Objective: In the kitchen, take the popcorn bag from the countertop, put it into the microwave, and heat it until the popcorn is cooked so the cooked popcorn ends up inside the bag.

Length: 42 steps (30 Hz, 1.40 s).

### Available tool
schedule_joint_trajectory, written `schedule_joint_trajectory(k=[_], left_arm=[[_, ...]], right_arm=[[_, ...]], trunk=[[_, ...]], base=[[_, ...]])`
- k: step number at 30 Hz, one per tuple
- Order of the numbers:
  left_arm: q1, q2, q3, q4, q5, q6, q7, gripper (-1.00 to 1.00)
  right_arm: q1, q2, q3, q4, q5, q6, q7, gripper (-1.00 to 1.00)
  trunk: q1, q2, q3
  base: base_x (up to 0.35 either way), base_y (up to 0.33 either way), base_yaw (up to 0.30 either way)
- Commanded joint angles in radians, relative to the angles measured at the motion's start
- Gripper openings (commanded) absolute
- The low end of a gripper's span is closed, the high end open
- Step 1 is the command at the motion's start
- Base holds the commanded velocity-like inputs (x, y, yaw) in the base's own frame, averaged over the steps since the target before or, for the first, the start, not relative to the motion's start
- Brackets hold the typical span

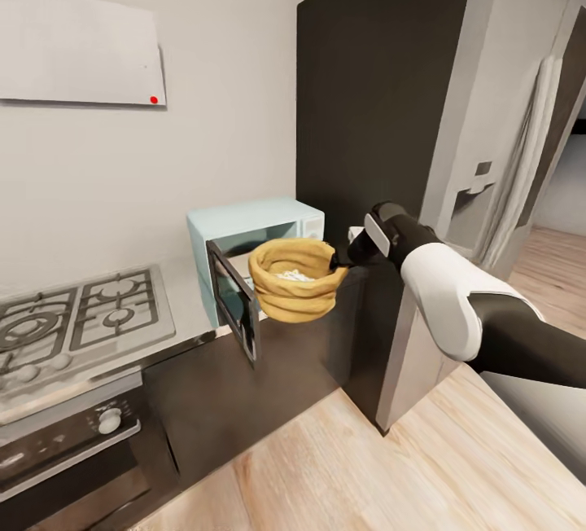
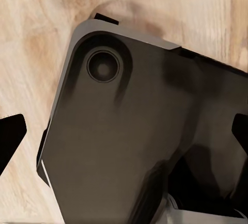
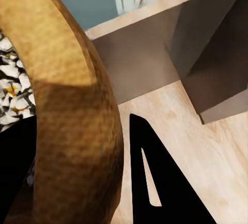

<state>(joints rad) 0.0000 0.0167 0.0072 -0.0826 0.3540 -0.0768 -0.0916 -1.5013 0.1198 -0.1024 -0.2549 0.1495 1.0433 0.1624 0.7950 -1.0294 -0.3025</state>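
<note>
**Popcorn bag held at open microwave: insertion pending**

The right gripper (image 1: 340, 261) is seen closed on the thick rim of the popcorn bag (image 1: 295, 280), at the rim's near-right side. In the right wrist view one dark finger (image 3: 155, 177) is visible outside the rim (image 3: 77, 105), with the cloth pinched between the fingers. White popcorn (image 3: 13, 92) is seen inside the sack, just beyond the rim from the finger.

The bag is held clear of the countertop (image 1: 191, 327), hanging ahead of the gripper, directly before the opening of the microwave (image 1: 256, 230). The microwave door (image 1: 232, 296) stands swung open on the far side of the bag from the gripper, near the sack; whether they touch cannot be told. The control panel (image 1: 312, 227) lies just above and beyond the gripper.

The left gripper's fingertips (image 2: 10, 136) are seen well apart at the frame edges, nothing between them, over the robot's dark base (image 2: 129, 146) and the wooden floor (image 2: 31, 38).

The step in hand is judged to be insertion. The bag should be kept upright so nothing spills, advanced straight into the cavity, and kept clear of the door edge and upper frame. Release is advised only once the base is seated on the cavity floor, with enough depth left for the door to shut.
</note>
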Motion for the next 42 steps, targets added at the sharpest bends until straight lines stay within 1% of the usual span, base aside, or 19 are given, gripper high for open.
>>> schedule_joint_trajectory(k=[1,7,13,19,25,32,42], left_arm=[[0.0,0.0,0.0,0.0,0.007,-0.001,-0.005,1.0],[0.0,0.0,0.0,0.0,0.007,-0.001,-0.005,1.0],[0.0,0.001,0.002,0.0,0.007,-0.001,-0.004,1.0],[-0.001,0.002,0.001,0.0,0.007,-0.001,-0.004,1.0],[0.0,0.002,0.001,0.0,0.007,-0.001,-0.004,1.0],[0.0,0.002,0.001,0.0,0.007,-0.001,-0.005,1.0],[0.0,0.001,0.001,0.0,0.007,-0.001,-0.005,1.0]], right_arm=[[-0.001,0.0,-0.008,-0.001,0.01,0.004,0.005,-1.0],[-0.001,-0.005,-0.008,-0.002,0.014,0.004,0.002,-1.0],[-0.001,-0.005,-0.008,0.004,0.01,0.004,0.002,-1.0],[-0.001,-0.005,-0.008,0.032,0.012,0.004,0.002,-1.0],[-0.001,-0.005,-0.008,0.032,0.012,0.004,0.002,-1.0],[-0.001,0.003,-0.007,0.031,0.01,0.004,0.005,-1.0],[-0.001,0.006,-0.007,0.032,0.004,0.004,0.006,-1.0]], trunk=[[0.0,-0.001,-0.001],[0.0,-0.001,-0.001],[0.0,-0.001,-0.001],[0.0,-0.001,-0.001],[0.0,-0.001,-0.001],[0.0,-0.001,-0.001],[0.0,-0.001,-0.001]], base=[[0.0,0.0,0.26],[0.0,0.0,0.061],[0.018,0.0,0.001],[0.172,0.0,0.0],[0.19,0.0,0.0],[0.188,0.0,0.0],[0.181,0.028,0.0]])
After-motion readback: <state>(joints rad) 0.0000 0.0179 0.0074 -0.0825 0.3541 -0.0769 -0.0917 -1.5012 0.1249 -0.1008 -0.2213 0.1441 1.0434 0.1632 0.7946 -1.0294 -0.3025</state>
